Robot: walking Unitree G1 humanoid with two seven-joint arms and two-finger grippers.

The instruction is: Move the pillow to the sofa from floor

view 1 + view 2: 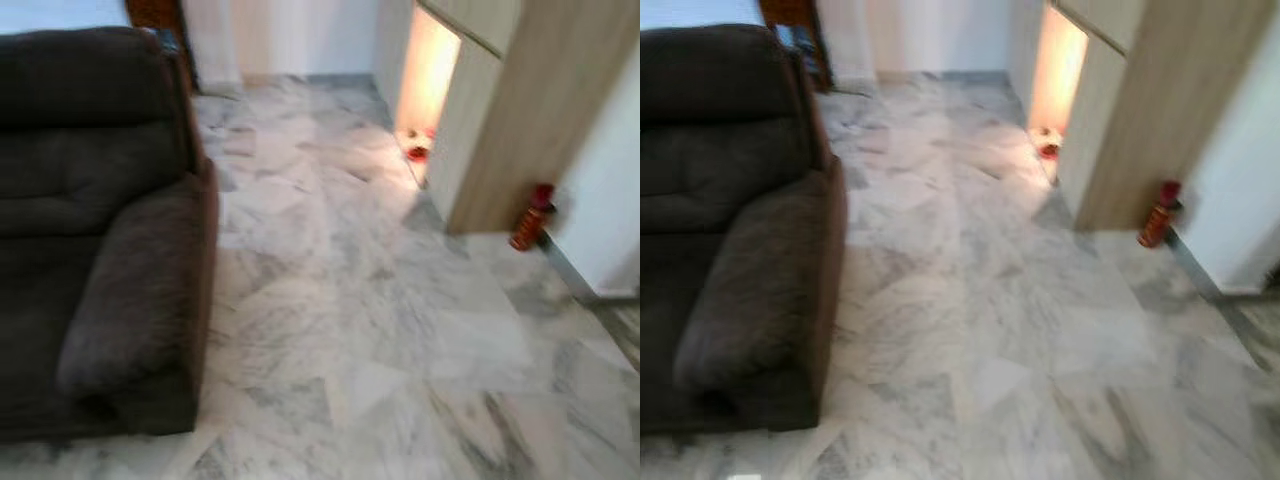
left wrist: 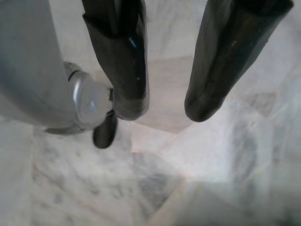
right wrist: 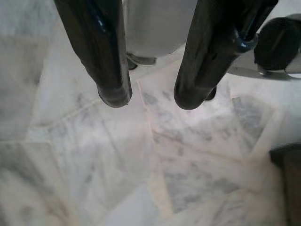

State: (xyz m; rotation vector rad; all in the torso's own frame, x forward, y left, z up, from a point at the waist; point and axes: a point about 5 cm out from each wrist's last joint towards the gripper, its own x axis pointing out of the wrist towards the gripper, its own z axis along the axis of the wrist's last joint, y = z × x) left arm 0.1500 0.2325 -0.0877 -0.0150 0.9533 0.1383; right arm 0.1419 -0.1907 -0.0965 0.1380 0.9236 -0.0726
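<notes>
A dark brown sofa (image 1: 90, 230) stands on my left, with its padded armrest (image 1: 135, 295) facing the open marble floor (image 1: 360, 320). In the left wrist view my left gripper (image 2: 164, 106) hangs open above the bare marble, nothing between its black fingers (image 2: 124, 61). In the right wrist view my right gripper (image 3: 150, 101) is open too, pointing down at the floor tiles with nothing held.
A wooden cabinet (image 1: 500, 120) stands at the right with a lit gap beside it. A red extinguisher-like bottle (image 1: 530, 218) leans at its base by the white wall. A small red and white object (image 1: 418, 150) lies in the lit gap. Marble floor stretches ahead.
</notes>
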